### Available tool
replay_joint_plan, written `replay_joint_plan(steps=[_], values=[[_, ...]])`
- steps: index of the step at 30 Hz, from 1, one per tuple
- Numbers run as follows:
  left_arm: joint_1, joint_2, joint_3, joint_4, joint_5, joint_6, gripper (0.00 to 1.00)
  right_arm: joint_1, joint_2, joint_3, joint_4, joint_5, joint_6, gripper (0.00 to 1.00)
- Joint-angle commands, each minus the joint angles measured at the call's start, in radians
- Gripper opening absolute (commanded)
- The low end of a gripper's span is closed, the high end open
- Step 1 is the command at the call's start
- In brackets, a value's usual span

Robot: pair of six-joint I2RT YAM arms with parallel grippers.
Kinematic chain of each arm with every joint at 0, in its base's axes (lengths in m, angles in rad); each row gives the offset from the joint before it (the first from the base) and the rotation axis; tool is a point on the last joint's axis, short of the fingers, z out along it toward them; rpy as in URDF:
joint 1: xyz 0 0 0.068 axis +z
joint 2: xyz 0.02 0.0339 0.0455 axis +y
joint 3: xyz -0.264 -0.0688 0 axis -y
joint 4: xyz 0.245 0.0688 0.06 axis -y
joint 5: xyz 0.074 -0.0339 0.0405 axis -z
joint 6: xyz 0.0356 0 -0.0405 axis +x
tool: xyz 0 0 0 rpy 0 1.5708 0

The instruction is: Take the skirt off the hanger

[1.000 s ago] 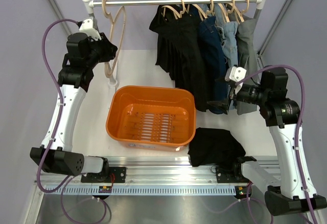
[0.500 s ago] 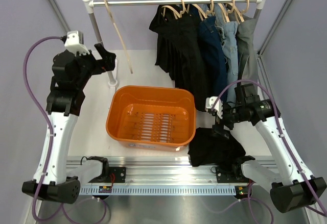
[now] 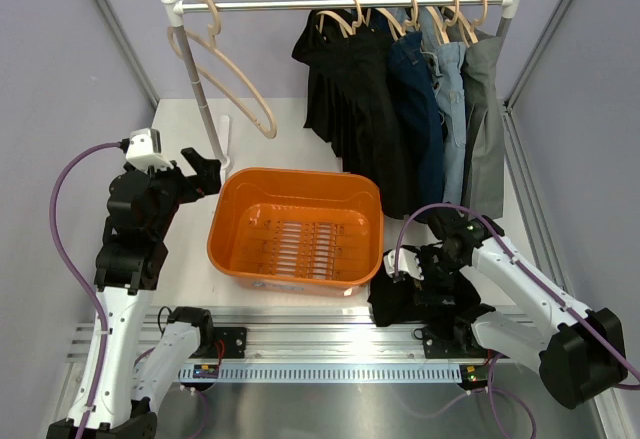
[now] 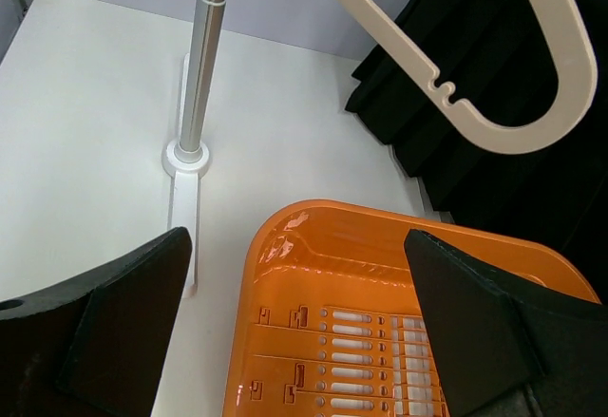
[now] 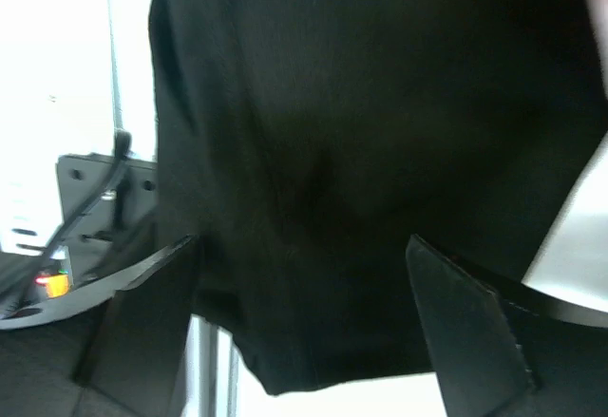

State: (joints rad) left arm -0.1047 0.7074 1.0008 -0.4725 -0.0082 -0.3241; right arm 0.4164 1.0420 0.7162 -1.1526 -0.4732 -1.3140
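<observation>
near the table's (image 3: 270, 119) front edge, the skirt (image 3: 425, 294) could slide off if the open right gripper (image 3: 400, 267) snags it. left gripper (image 3: 205, 174) gapes empty.

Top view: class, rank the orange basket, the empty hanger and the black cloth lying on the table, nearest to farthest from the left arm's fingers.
1. Orange basket: right beside the left arm's fingers, on their right.
2. Empty hanger: up on the rail, behind them.
3. Black cloth: far over on the right, at the near edge.
</observation>
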Motion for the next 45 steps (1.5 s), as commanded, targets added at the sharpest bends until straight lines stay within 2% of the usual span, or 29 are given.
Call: replay_joint_plan(steps=[1,3,4,6,7,8,11,14,19,20,22,24,28,29,31,33,38,41,45], values=[[0.005,-0.028,-0.016,0.049,-0.001,-0.027,0.99,0.016,0.003,-0.060,0.140,0.099,-0.048,0.91],[0.005,-0.037,-0.022,0.048,0.001,-0.035,0.99,0.018,0.006,-0.072,0.177,0.097,-0.042,0.84],[0.005,-0.040,-0.022,0.051,0.001,-0.036,0.99,0.016,0.009,-0.075,0.180,0.091,-0.042,0.71],[0.005,-0.040,-0.018,0.052,0.002,-0.036,0.99,0.018,0.000,-0.075,0.169,0.082,-0.056,0.54],[0.005,-0.042,-0.016,0.054,0.002,-0.035,0.99,0.018,-0.005,-0.075,0.154,0.074,-0.073,0.34],[0.007,-0.043,-0.018,0.057,0.028,-0.033,0.99,0.018,-0.016,-0.073,0.137,0.074,-0.079,0.26],[0.005,-0.046,-0.028,0.086,0.072,-0.029,0.99,0.016,-0.077,-0.063,0.110,0.082,-0.082,0.09],[0.005,-0.051,-0.045,0.121,0.115,-0.033,0.99,0.013,-0.173,0.007,0.048,0.074,-0.064,0.02],[0.005,-0.048,-0.047,0.144,0.145,-0.027,0.99,-0.001,-0.261,0.190,-0.030,0.082,-0.013,0.00],[0.005,-0.048,-0.047,0.144,0.149,-0.026,0.99,-0.001,-0.255,0.278,-0.027,0.090,0.030,0.00],[0.007,-0.045,-0.050,0.153,0.154,-0.026,0.99,-0.013,-0.223,0.383,-0.022,0.087,0.077,0.00],[0.005,-0.045,-0.053,0.164,0.168,-0.024,0.99,-0.014,-0.173,0.558,-0.010,0.065,0.156,0.00],[0.005,-0.034,-0.053,0.190,0.195,-0.020,0.99,-0.014,-0.059,0.843,0.007,-0.088,0.315,0.00],[0.007,-0.029,-0.050,0.193,0.209,-0.018,0.99,-0.014,-0.030,0.953,0.019,-0.123,0.397,0.00],[0.005,-0.023,-0.047,0.205,0.224,-0.013,0.99,-0.013,0.055,1.057,0.050,-0.234,0.493,0.00],[0.005,-0.017,-0.039,0.209,0.249,-0.012,0.99,0.001,0.145,1.205,0.128,-0.289,0.671,0.00],[0.005,-0.028,-0.036,0.202,0.298,-0.010,0.99,0.064,0.344,1.524,0.273,-0.305,0.999,0.00],[0.007,-0.054,-0.047,0.196,0.338,-0.007,0.99,0.125,0.453,1.598,0.313,-0.275,1.094,0.00],[0.005,-0.089,-0.056,0.198,0.439,-0.016,0.99,0.176,0.501,1.505,0.367,-0.258,1.099,0.00]])
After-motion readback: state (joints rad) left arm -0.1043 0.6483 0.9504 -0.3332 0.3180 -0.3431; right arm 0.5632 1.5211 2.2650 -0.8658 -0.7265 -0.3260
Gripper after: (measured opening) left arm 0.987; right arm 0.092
